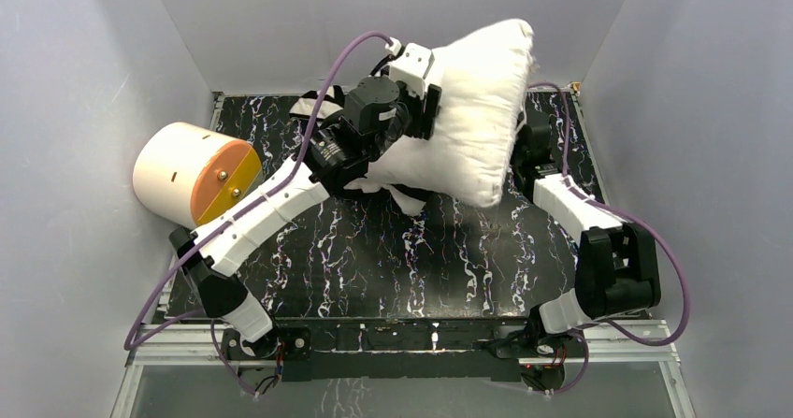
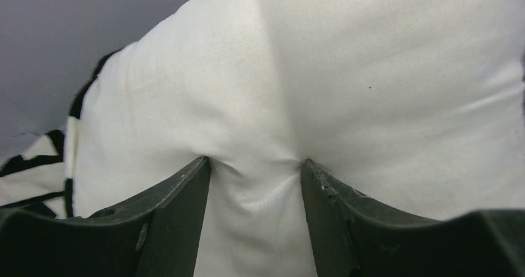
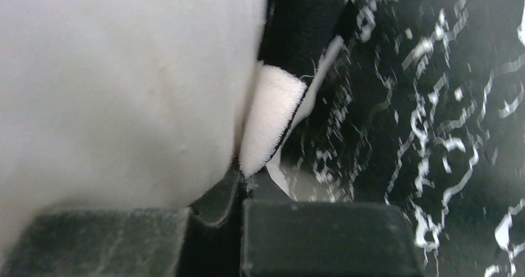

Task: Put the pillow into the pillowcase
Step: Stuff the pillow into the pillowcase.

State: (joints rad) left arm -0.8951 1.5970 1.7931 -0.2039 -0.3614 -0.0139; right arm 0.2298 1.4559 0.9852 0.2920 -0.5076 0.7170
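White cotton is bulging between the parted fingers of the left gripper (image 2: 255, 162). The pillow (image 1: 477, 109), tilting above the table (image 1: 393, 259), is looking poorly supported. With nothing squeezing it, it is likely to be sliding toward 6 o'clock and missing the opening. The pillowcase (image 3: 275, 113) is risking slipping free, since the right gripper (image 3: 242, 187) is clamping together on what seems only a thin edge of it.

From the left gripper, the pillow is sitting straight ahead at 12 o'clock and touching both fingers. From the right gripper, it is filling 10 o'clock, and the striped edge is running up toward 1 o'clock. In the top view the pillowcase is lying under the pillow, peeking out at 7 and 9 o'clock.
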